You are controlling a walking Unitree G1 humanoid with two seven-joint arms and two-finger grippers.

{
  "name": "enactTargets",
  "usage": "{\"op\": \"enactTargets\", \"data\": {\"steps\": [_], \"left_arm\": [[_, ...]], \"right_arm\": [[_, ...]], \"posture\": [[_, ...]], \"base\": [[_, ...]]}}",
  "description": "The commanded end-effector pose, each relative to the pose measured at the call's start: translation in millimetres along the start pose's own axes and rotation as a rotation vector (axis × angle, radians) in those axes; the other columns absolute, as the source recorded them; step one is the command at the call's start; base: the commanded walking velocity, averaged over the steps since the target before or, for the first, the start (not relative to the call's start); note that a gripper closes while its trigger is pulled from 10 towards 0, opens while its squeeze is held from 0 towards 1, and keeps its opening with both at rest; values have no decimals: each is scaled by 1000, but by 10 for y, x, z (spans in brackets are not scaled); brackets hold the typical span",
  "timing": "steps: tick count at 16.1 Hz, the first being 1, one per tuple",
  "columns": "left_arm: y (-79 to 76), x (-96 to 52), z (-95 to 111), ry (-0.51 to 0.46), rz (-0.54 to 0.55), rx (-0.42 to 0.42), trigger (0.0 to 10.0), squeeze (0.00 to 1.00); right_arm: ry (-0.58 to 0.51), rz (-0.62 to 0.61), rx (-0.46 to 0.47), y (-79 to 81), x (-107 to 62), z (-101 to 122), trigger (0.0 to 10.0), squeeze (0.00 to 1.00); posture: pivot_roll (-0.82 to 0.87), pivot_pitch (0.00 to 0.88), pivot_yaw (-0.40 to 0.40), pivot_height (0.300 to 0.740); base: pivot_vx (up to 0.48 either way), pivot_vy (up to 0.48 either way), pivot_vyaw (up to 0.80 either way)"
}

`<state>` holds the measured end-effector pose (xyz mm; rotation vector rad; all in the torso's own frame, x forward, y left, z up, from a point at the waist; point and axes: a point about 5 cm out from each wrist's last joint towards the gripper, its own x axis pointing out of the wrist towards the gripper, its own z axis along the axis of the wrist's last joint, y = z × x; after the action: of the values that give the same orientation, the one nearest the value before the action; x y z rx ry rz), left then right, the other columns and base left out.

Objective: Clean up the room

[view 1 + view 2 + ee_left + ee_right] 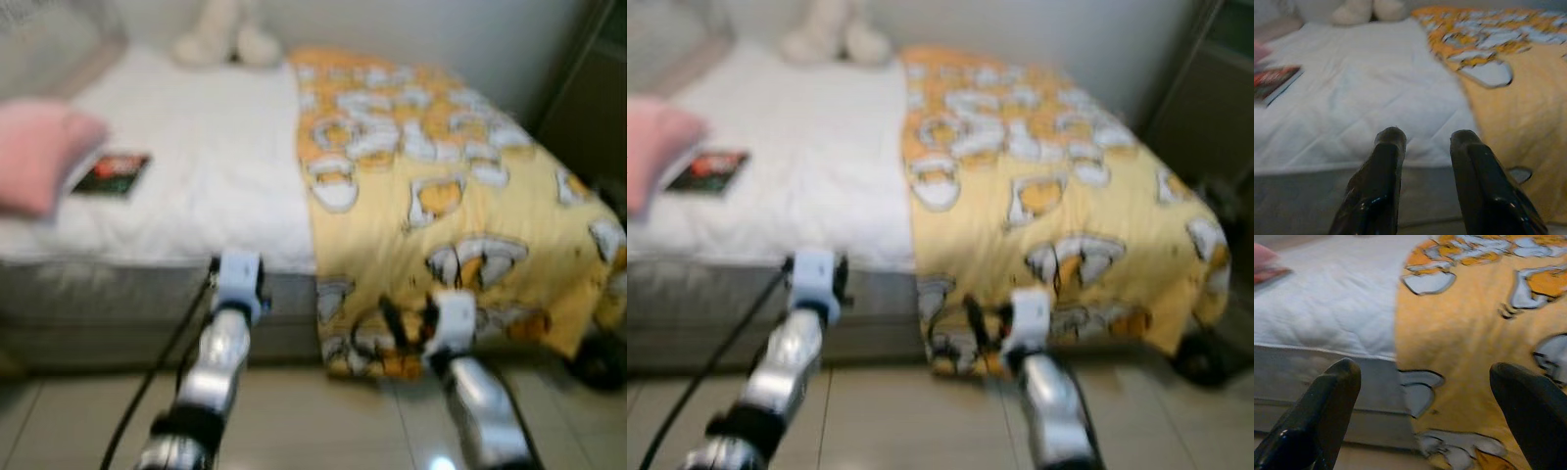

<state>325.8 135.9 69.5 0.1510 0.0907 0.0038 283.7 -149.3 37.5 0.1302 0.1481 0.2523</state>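
Bed [196, 176] blocks ahead — floor [323, 421] before it open.

Yellow blanket [460, 196] with white-and-orange cartoon pattern, white mattress [216, 166], pink pillow [34, 152]

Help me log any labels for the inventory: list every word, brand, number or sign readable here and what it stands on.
No text can be read.
Book on the white mattress: dark cover with red and green marks, too blurred to read.
Yellow blanket: cartoon pattern, no legible words.
Left end effector and right end effector: no markings visible.
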Motion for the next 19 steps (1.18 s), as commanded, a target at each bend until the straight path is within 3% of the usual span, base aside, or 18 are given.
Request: {"op": "enactTargets", "data": {"steps": [1, 3, 15, 17, 18, 19], "left_arm": [[-44, 38, 97, -36, -38, -27, 10000, 0], [-47, 75, 149, -44, -36, -2, 10000, 0], [-115, 108, 118, 6, -51, -53, 10000, 0], [-72, 7, -11, 21, -75, -85, 10000, 0], [-15, -109, -76, -22, -126, -41, 10000, 0], [104, -195, -138, -22, -132, -68, 10000, 0]], "right_arm": [[-18, -13, -12, -69, 1, 49, 10000, 0], [-15, -17, -12, -67, 2, 42, 10000, 0], [-10, -20, -15, -45, -27, 9, 10000, 0], [-16, -24, -8, -55, -59, 6, 10000, 0], [-33, -47, 0, -104, -127, 18, 10000, 0], [-44, -83, 7, -182, -244, 0, 10000, 0]], "posture": [[123, 0, -5, 740], [117, 0, 0, 740], [98, 0, 12, 740], [76, 0, 25, 740], [76, 0, 26, 740], [76, 0, 25, 740]], "base": [[0, 0, 538], [189, -144, 531], [379, -290, 506], [0, 0, 491], [0, 0, 488], [0, 0, 494]]}}
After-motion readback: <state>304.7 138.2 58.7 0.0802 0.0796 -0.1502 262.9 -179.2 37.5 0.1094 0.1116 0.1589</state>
